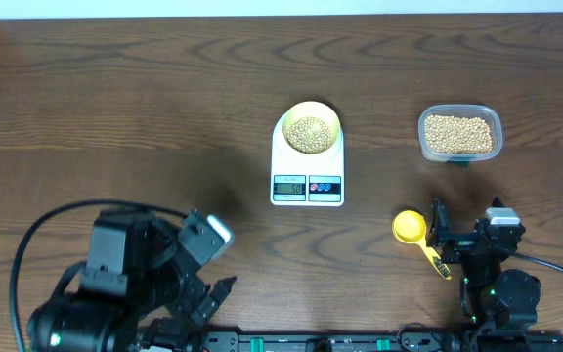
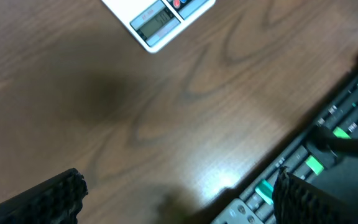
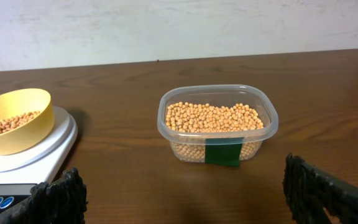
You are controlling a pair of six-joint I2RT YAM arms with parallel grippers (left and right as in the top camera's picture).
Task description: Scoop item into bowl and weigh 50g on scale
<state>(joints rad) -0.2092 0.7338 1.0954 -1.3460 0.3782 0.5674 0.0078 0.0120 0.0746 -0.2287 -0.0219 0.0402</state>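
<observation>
The pale yellow bowl [image 1: 310,128] sits on the white scale [image 1: 291,192] at the table's middle and holds tan beans [image 1: 309,133]. The bowl [image 3: 8,118] and the scale [image 3: 48,149] also show at the left of the right wrist view. More beans fill a clear plastic tub [image 1: 459,134] at the right, which is centred in the right wrist view [image 3: 216,124]. My right gripper [image 1: 469,227] is open and empty near the front edge, beside the spoon. My left gripper [image 1: 203,293] is open and empty at the front left. The scale's display corner shows in the left wrist view [image 2: 160,22].
A bright yellow measuring spoon [image 1: 413,233] lies on the table just left of my right gripper, its handle pointing toward the front. A black cable loops at the front left [image 1: 37,235]. A black frame lies along the front edge [image 2: 328,149].
</observation>
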